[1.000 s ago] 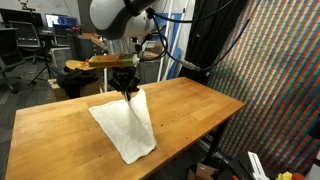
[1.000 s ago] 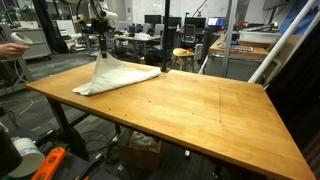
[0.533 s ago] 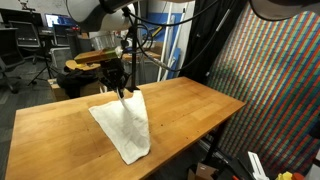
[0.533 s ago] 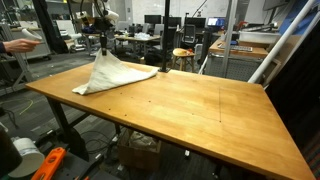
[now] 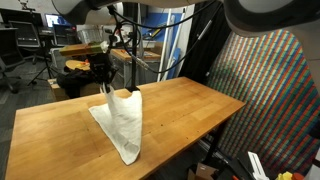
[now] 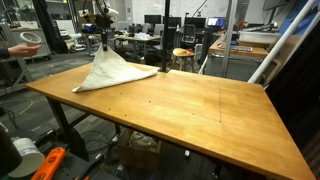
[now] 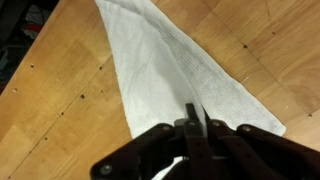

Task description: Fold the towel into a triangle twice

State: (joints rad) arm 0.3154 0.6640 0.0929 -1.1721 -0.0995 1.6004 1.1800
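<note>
The towel (image 5: 124,122) is a white cloth on the wooden table (image 5: 190,110). One corner of it is lifted into a peak while the rest trails down onto the tabletop. My gripper (image 5: 107,87) pinches that raised corner, shut on the cloth. In the other exterior view the towel (image 6: 112,72) rises like a tent to the gripper (image 6: 104,46) near the table's far corner. The wrist view looks down along the shut fingers (image 7: 192,112) onto the towel (image 7: 165,70), which spreads away as a long triangle over the wood.
The table's edges (image 6: 160,135) drop off to the lab floor on all sides. A person's hand (image 6: 22,46) holds something beyond the table's end. A stool (image 6: 181,57) and desks stand behind. A woven screen (image 5: 280,90) stands beside the table.
My gripper has carried the held towel corner sideways across the table, and the hanging cloth has drawn narrower and more upright under it. The jaws stayed shut.
</note>
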